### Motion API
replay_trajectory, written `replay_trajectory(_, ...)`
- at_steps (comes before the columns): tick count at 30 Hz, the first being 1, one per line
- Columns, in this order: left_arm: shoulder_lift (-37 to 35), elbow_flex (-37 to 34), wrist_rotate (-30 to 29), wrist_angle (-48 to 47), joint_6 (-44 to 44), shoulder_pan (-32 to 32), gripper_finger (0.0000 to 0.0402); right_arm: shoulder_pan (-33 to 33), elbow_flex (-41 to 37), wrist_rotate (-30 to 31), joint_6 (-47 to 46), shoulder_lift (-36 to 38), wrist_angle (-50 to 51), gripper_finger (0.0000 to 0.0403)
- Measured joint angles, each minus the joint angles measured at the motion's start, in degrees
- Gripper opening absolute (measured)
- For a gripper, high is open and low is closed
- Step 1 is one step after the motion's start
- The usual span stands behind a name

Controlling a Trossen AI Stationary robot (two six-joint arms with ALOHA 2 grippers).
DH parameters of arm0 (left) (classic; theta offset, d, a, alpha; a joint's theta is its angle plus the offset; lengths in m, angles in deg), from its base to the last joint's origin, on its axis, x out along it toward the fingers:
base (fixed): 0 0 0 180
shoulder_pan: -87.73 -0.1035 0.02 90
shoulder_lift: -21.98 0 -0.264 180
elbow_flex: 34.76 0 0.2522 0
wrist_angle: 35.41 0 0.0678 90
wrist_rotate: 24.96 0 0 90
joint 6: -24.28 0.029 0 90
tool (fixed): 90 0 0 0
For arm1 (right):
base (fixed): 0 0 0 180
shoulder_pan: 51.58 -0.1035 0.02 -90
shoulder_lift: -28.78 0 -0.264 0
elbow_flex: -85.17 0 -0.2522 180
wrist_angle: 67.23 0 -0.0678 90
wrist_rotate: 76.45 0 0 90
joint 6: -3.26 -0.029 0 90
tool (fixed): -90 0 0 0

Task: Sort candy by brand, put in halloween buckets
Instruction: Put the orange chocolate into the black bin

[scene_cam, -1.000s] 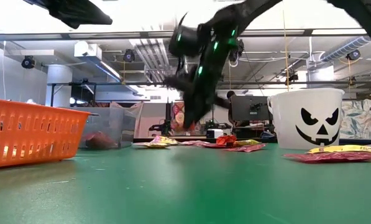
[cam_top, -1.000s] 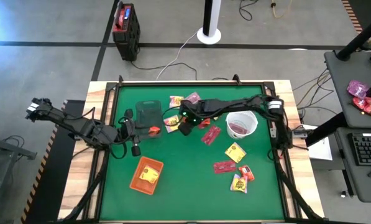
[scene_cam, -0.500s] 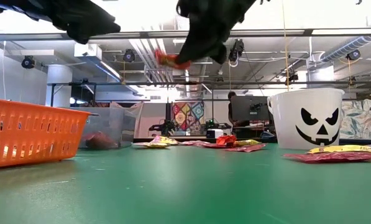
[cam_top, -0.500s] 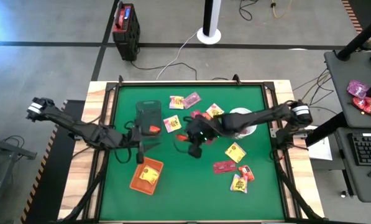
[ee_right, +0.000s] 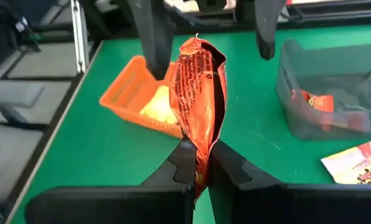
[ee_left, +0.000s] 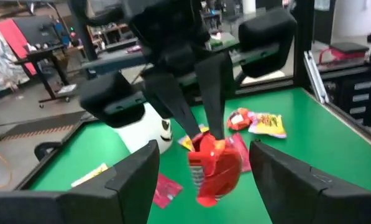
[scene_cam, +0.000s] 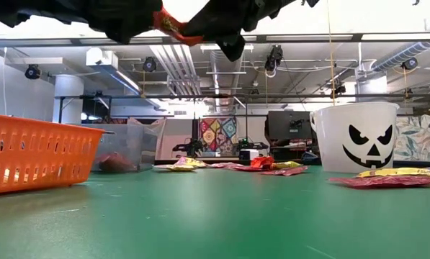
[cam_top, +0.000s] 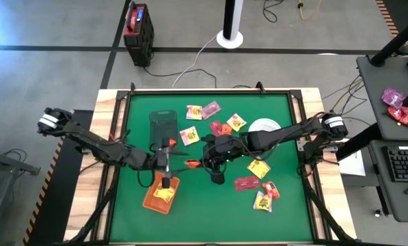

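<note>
From above we see the right tool (cam_top: 193,162) mid-worktop, clamped on an orange candy wrapper (cam_top: 190,163), facing the left tool (cam_top: 169,153), fingers apart, above the orange tray (cam_top: 151,197). Level with the worktop (scene_cam: 215,216), the wrapper (scene_cam: 168,24) hangs high; the white bucket (scene_cam: 356,137) stands near the right edge. Left wrist: open fingers flank it (ee_left: 211,165). Right wrist: wrapper (ee_right: 198,93) pinched, dark tub (ee_right: 332,93) beyond.

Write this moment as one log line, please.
right pincer: shut on orange candy packet | left pincer: open, facing it | above table
</note>
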Motion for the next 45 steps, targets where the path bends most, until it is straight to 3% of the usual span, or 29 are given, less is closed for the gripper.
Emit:
replay_trajectory(5, 2.2, 1.4, -1.2, 0.0, 0.0, -0.1, 0.021, 0.0, 0.0, -0.1, 0.3, 0.0, -0.6, 0.0015)
replay_trajectory(13, 1.7, 1.9, -1.2, -0.7, 2.4, 0.0, 0.002, 0.0, 0.0, 0.3, -0.1, 0.1, -0.8, 0.0022)
replay_trajectory(23, 0.0, 1.9, -4.9, -2.6, 2.1, -0.2, 0.0007, 0.3, 2.4, 1.9, -2.8, 1.2, 3.2, 0.0146)
replay_trajectory(28, -5.0, 1.9, -13.1, -11.8, 0.5, -1.2, 0.0007, 0.4, 4.9, 10.2, -6.2, 3.6, 14.3, 0.0197)
replay_trajectory(31, -9.0, 1.9, -16.2, -22.4, -4.6, -4.6, 0.0006, 0.4, 5.9, 14.5, -9.5, 4.8, 20.6, 0.0215)
replay_trajectory(38, -13.3, 4.3, -15.9, -50.1, -20.2, -18.7, 0.0006, 1.2, 5.9, 15.6, -17.5, 6.4, 30.9, 0.023)
replay_trajectory(45, -8.5, 9.8, -2.5, -61.4, -22.7, -28.5, 0.0006, 2.4, 5.9, 16.2, -21.2, 1.2, 42.1, 0.0231)
